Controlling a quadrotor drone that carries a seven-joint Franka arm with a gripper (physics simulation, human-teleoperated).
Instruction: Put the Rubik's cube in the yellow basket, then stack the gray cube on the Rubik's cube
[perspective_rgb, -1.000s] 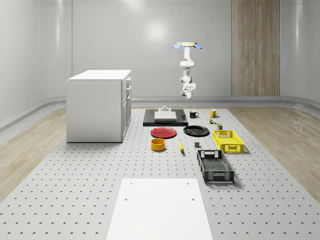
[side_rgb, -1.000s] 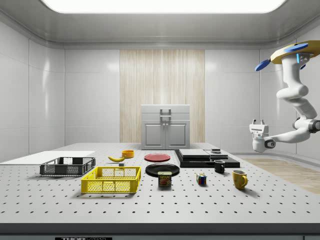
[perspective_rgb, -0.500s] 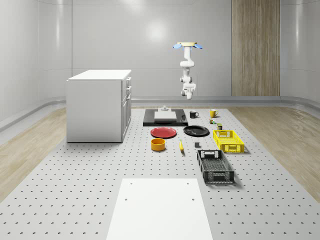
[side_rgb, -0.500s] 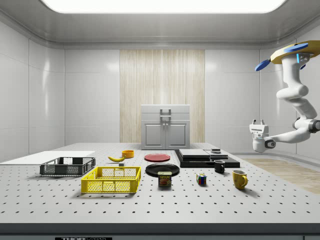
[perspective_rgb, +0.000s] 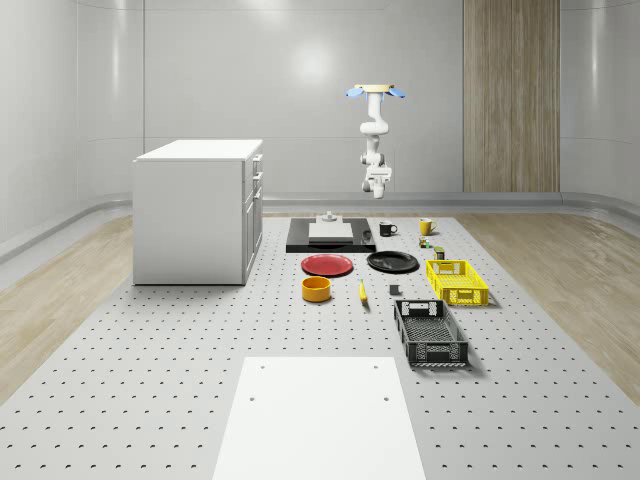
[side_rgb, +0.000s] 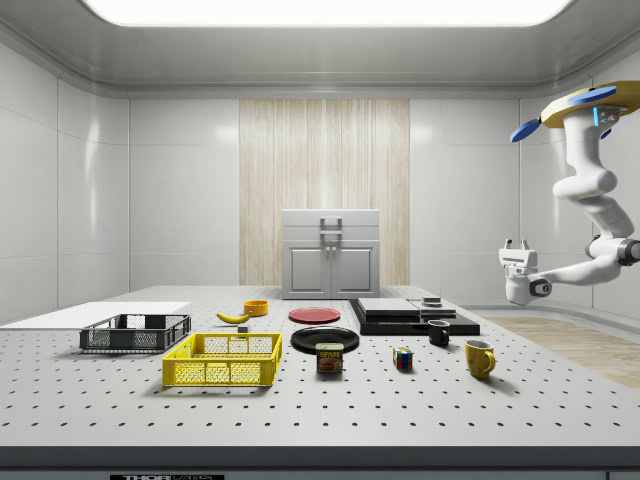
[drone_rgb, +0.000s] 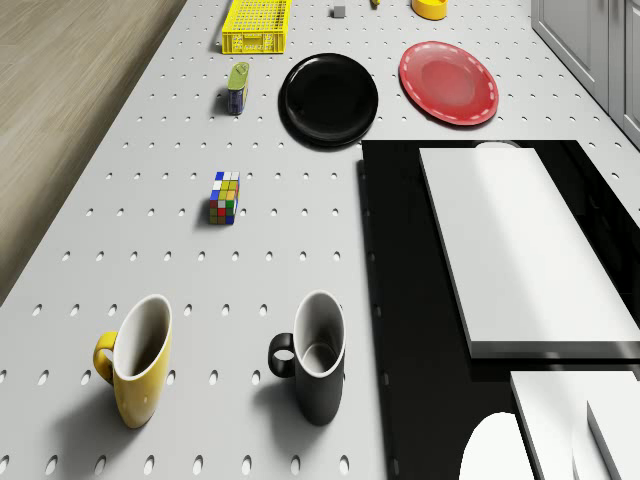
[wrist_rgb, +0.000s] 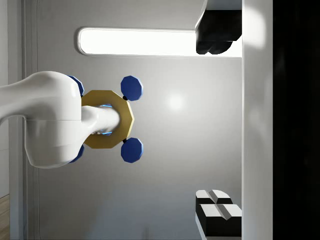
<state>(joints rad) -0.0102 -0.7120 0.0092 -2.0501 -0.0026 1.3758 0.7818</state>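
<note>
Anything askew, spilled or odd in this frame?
One oddity: the gripper points up toward the ceiling, beyond the table's far end, where the drone hovers. The Rubik's cube and yellow basket sit undisturbed.

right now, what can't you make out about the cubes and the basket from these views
Gray cube: drone view, too small to read its faces.
Rubik's cube: whole-scene view, too small to tell its colours.
Yellow basket: drone view, far end cut off by the picture's edge; side view, mesh wall screens its floor.
</note>
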